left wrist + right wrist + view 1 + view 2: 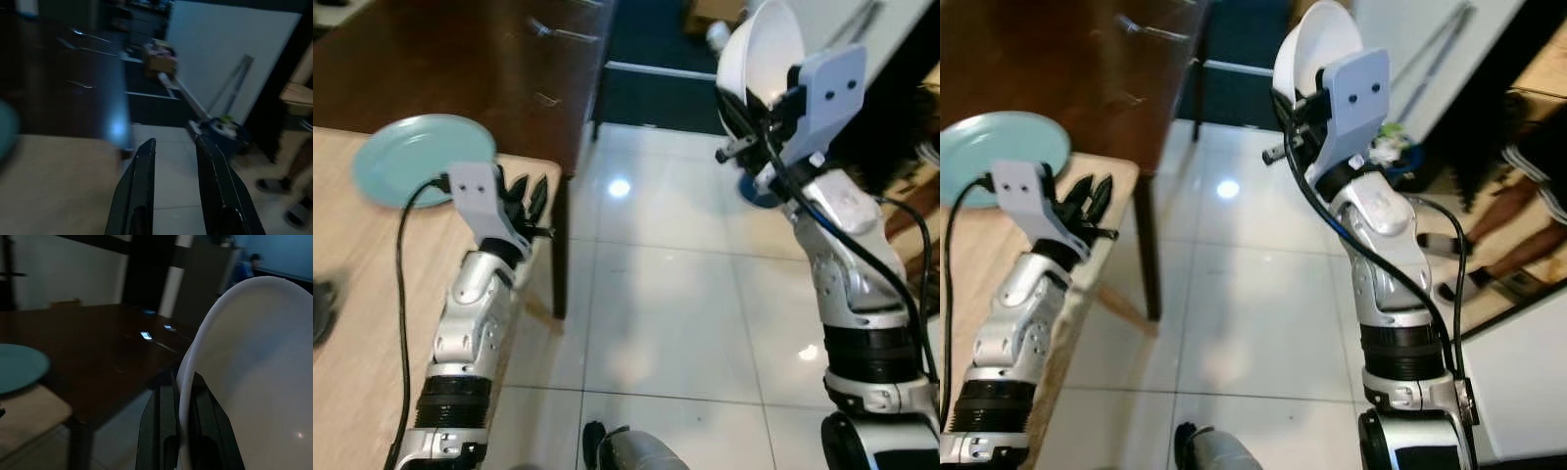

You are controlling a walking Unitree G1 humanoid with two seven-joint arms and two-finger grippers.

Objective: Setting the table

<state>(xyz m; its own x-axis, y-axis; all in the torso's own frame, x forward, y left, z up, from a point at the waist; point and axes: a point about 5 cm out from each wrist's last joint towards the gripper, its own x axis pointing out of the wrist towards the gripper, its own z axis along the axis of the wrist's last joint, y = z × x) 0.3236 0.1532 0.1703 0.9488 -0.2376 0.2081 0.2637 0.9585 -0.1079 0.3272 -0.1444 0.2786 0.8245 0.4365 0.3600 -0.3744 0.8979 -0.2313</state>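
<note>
Dark wood table (460, 69) fills the upper left of the head view, cutlery (563, 34) lying on it near its right edge. Light wood table (362, 323) runs down the left side below it, tiled floor (675, 304) across the centre.

Teal plate (416, 157) sits upper left, on the light table's far corner, overlapping the edge next to the dark table.

White bowl (764, 44) is at top right, held up on edge well out over the floor — right gripper (182, 416) is clamped on its rim, one finger on each side of the wall. Nowhere near either table yet.

Left gripper (521, 201) is left of centre, just past the plate, over the light table's corner. Fingers parted, nothing in them; the left wrist view shows a clear gap between them (142, 186).

Risks, my read:
- Rim pinch on a tilted bowl is a thin hold. Any fast swing toward the table could let it rotate or slip, and it drops onto tile.
- Bowl's path left crosses the left arm and the plate — a clip there could shove the plate off the corner.
- A person's legs (1518, 245) at right edge, close to the right arm's sweep.
</note>
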